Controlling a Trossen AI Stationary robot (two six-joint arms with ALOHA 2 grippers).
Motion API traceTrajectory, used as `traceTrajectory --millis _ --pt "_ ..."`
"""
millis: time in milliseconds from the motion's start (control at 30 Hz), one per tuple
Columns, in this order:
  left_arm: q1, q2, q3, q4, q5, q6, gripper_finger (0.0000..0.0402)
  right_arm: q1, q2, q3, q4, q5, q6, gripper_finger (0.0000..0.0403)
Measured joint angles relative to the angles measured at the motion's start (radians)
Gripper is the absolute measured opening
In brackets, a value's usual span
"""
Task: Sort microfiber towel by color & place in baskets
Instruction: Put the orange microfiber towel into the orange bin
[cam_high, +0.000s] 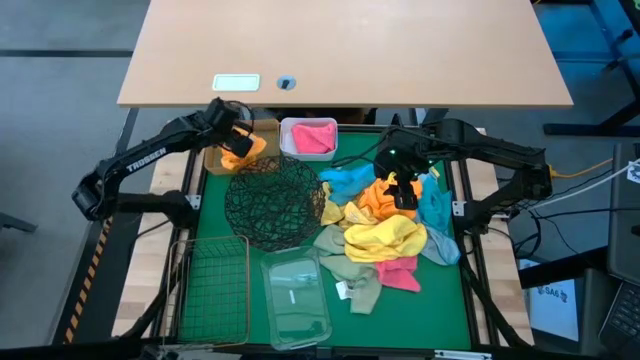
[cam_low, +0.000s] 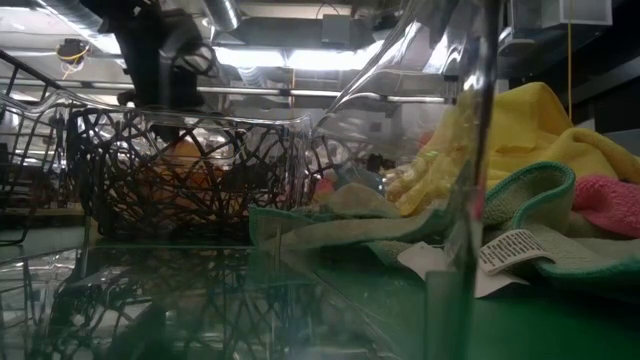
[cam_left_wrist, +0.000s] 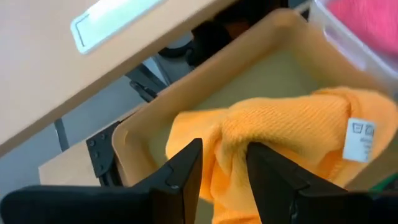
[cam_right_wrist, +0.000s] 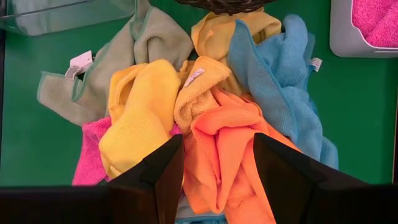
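Note:
My left gripper (cam_high: 238, 140) (cam_left_wrist: 225, 162) is over the tan box (cam_high: 262, 130) (cam_left_wrist: 267, 37) at the far left, shut on an orange towel (cam_high: 247, 150) (cam_left_wrist: 292, 124). My right gripper (cam_high: 402, 192) (cam_right_wrist: 217, 155) is open above the towel pile (cam_high: 385, 235). Its fingers stand on either side of a bunched orange towel (cam_right_wrist: 224, 137); I cannot tell whether they touch it. Around that towel lie yellow (cam_right_wrist: 140, 106), light blue (cam_right_wrist: 273, 74), pale olive (cam_right_wrist: 140, 43) and pink (cam_right_wrist: 90, 155) towels. A pink towel (cam_high: 312, 136) lies in the white tub (cam_high: 287, 140). My left gripper pinches a raised fold (cam_left_wrist: 227, 140) of the orange towel between its two fingers, coming from above and slanting toward the far edge. The rest of the towel, with its white label (cam_left_wrist: 360, 140), spreads beyond the fingers onto the floor of the tan box.
A black wire-mesh bowl (cam_high: 272, 200) (cam_low: 180, 170) stands at mid-table, between the two arms. A rectangular wire basket (cam_high: 215, 275) and a clear plastic tub (cam_high: 295, 295) (cam_low: 470, 150) sit at the near edge. A wooden desk (cam_high: 350, 50) stands beyond the far edge.

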Motion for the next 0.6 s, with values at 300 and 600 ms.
traceTrajectory --millis 300,600 --pt "0.119 0.0 0.0 0.168 0.182 -0.045 0.0118 0.0 0.0 0.0 -0.013 0.0 -0.023 0.0193" --pt "0.135 0.0 0.0 0.175 0.485 -0.064 0.0118 0.0 0.0 0.0 -0.035 0.0 0.016 0.0193"
